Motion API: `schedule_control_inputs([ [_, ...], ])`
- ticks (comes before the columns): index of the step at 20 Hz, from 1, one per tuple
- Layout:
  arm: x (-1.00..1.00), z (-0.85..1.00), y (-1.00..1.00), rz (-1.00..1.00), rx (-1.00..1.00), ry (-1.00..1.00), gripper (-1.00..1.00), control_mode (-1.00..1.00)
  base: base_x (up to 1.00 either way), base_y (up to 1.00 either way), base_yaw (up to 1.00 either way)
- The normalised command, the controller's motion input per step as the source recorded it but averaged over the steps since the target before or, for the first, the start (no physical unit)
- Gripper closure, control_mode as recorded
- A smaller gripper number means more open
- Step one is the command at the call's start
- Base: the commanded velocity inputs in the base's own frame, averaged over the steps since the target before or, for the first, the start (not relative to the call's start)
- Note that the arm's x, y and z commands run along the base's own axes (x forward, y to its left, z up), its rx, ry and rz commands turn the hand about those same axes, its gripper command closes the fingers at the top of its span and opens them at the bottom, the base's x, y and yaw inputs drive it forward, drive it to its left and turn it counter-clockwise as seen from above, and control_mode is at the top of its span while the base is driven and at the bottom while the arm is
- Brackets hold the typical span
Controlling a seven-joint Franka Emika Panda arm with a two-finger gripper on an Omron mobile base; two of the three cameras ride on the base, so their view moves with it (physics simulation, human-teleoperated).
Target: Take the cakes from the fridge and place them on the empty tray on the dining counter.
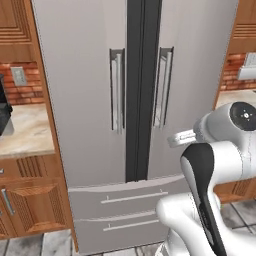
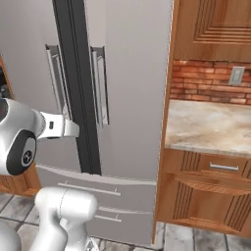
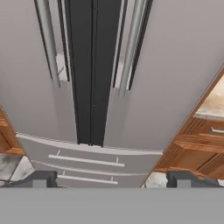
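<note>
Your jaws stand spread wide with nothing between them; in the hand view one of the fingertips [image 3: 38, 179] rises at the lower left and its mate at the lower right. They face the fridge [image 1: 90, 100] from a little way off, touching nothing. Both doors are shut, and the right door's handle [image 1: 164, 87] sits beside the dark centre strip. So you are at the very start: door unopened, cakes presumably inside, every carry to the tray left.
</note>
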Motion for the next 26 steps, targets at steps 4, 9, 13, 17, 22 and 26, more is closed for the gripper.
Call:
schedule_control_inputs([
  [4, 0.0, 0.0, 0.0, 0.0, 0.0, 0.0, -1.0, 1.0, -0.47, 0.41, 0.02],
  [9, 0.0, 0.0, 0.0, 0.0, 0.0, 0.0, -1.0, 1.0, -0.03, 0.26, 0.0],
  [13, 0.0, 0.0, 0.0, 0.0, 0.0, 0.0, -1.0, 1.0, 0.0, 0.18, 0.0],
  [17, 0.0, 0.0, 0.0, 0.0, 0.0, 0.0, -1.0, 1.0, -0.03, 0.22, 0.0],
  [22, 0.0, 0.0, 0.0, 0.0, 0.0, 0.0, -1.0, 1.0, 0.0, 0.4, 0.0],
  [26, 0.0, 0.0, 0.0, 0.0, 0.0, 0.0, -1.0, 1.0, 0.0, 0.38, 0.0],
])
